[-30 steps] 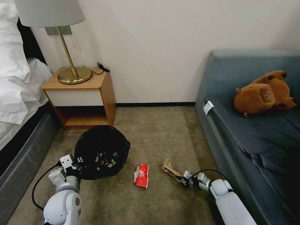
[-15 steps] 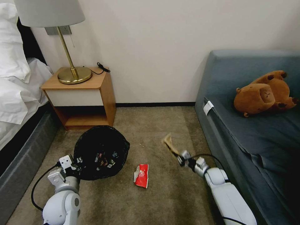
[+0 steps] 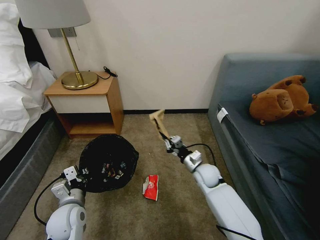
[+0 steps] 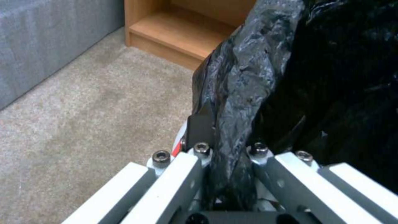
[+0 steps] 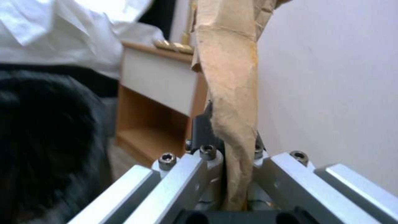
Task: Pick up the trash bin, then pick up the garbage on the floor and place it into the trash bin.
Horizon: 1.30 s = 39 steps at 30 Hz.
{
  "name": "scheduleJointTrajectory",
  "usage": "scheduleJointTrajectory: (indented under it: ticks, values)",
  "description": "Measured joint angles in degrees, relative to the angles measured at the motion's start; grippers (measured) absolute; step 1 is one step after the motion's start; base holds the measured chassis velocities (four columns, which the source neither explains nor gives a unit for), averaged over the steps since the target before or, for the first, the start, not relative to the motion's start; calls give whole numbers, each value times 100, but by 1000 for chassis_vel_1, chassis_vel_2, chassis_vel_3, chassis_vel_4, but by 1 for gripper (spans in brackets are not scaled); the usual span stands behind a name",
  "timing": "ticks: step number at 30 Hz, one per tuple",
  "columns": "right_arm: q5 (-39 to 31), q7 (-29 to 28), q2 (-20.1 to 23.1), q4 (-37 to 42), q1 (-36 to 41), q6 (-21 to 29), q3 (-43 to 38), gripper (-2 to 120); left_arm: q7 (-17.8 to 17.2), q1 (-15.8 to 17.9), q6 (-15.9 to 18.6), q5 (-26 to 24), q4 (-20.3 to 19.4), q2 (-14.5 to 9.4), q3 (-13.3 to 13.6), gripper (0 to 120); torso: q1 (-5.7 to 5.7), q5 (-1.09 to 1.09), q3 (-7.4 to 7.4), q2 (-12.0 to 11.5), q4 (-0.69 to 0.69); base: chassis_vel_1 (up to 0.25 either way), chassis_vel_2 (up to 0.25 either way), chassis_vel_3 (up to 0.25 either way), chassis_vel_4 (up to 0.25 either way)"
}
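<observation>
Fingers (image 5: 203, 124) of my right gripper (image 3: 167, 140) are clamped on the lower end of the crumpled brown paper bag (image 3: 158, 120), which stands up from the grip, raised off the carpet (image 3: 173, 206) between the nightstand (image 3: 87, 103) and the sofa (image 3: 266, 133). In the right wrist view I see the paper bag (image 5: 230, 93) squeezed flat between the two pads, with the nightstand and the white wall behind it. That arm reaches forward from the lower right, its gripper to the right of the bin and a little farther from me.

My left gripper (image 3: 83, 173) is closed on the near rim of the trash bin (image 3: 108, 161); the left wrist view shows the crinkled black plastic bag (image 4: 257, 93) pinched between the fingers (image 4: 199, 127). I see the bin in front of the nightstand, its mouth facing up toward me, and some small litter already lies inside it. I cannot tell whether it rests on the carpet or hangs just above it.

On the carpet just right of the bin lies the red-white crumpled wrapper (image 3: 151, 187), apart from both grippers. A brown plush toy (image 3: 283, 100) lies on the sofa seat, and a brass lamp (image 3: 75, 66) stands on the nightstand.
</observation>
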<state>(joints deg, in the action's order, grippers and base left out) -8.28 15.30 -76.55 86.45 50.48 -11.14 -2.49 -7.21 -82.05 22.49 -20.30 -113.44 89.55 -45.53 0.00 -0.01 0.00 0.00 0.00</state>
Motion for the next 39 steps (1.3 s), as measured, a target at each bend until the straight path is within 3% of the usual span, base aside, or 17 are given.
scheduleJointTrajectory:
  ticks: [10, 19, 39]
  values:
    - [18, -219, -112, 60, -397, 112, 1098, 0, -22, 86, 29, 82, 40, 53, 85, 1, 0, 0, 0, 0, 0, 0, 0, 0, 0]
    - [150, -237, -282, -199, -505, 95, 1522, 0, -19, 126, 14, 149, 144, 129, 112, 1, 0, 1, 0, 0, 0, 0, 0, 0, 0]
    - [612, -199, -613, -876, -247, -145, 1532, 0, 16, 207, -49, 281, 233, 264, 236, 1, 0, 1, 0, 0, 0, 0, 0, 0, 0]
